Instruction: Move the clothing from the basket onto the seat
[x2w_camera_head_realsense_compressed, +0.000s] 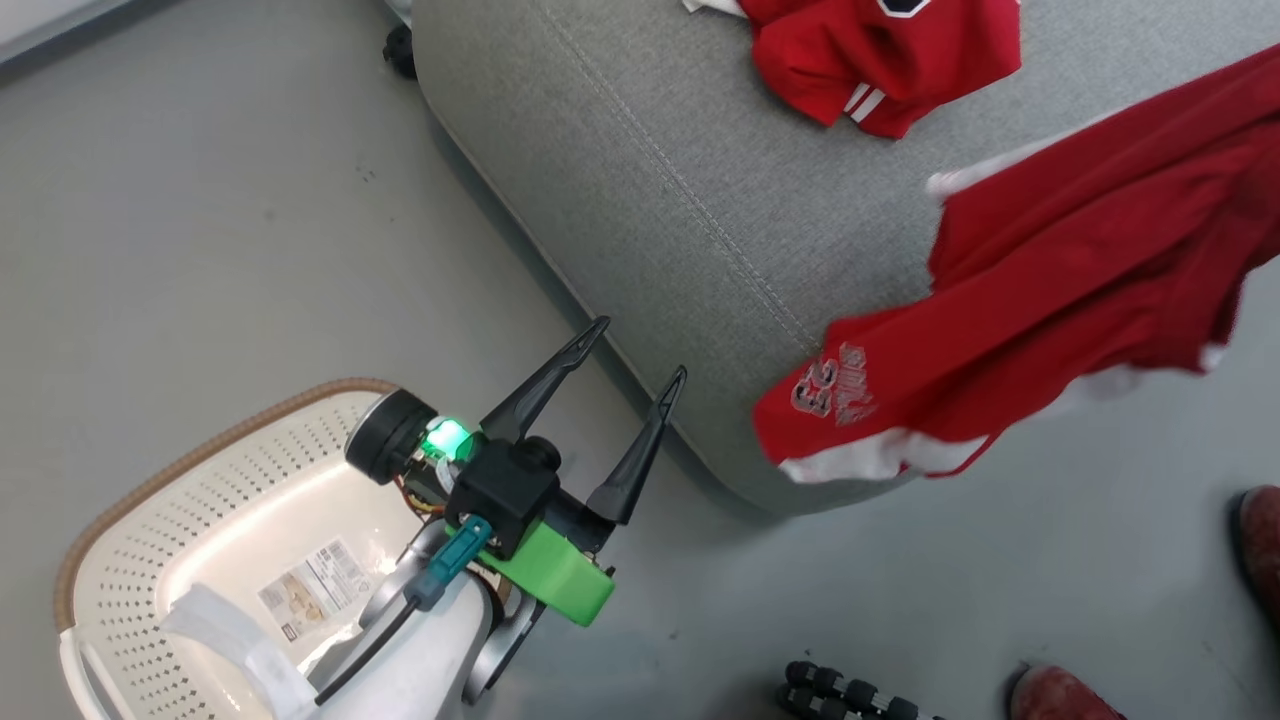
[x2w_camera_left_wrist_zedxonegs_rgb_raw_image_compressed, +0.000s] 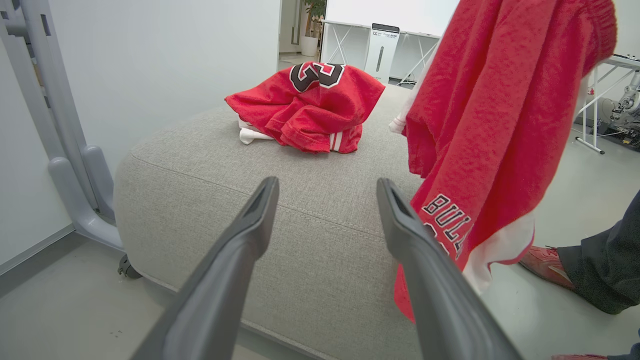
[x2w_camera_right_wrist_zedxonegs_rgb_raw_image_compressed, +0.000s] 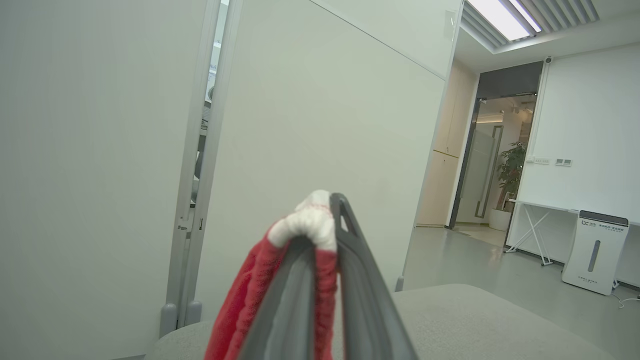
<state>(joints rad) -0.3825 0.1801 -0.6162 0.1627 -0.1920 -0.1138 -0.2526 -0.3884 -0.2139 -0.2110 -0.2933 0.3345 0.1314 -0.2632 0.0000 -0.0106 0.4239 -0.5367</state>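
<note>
One red garment lies crumpled on the grey seat. In the left wrist view that garment shows a black number. The second red garment hangs over the seat's near corner, its lettered hem dangling past the edge. My right gripper is shut on a white-trimmed fold of this garment. Beside the seat's corner and above the basket, my left gripper stands open with nothing between its fingers. The basket holds no clothing, just a paper label on its floor.
A person's red shoes stand on the floor at the lower right, with a dark trouser leg nearby. A black ribbed object lies next to them. A grey frame rises left of the seat.
</note>
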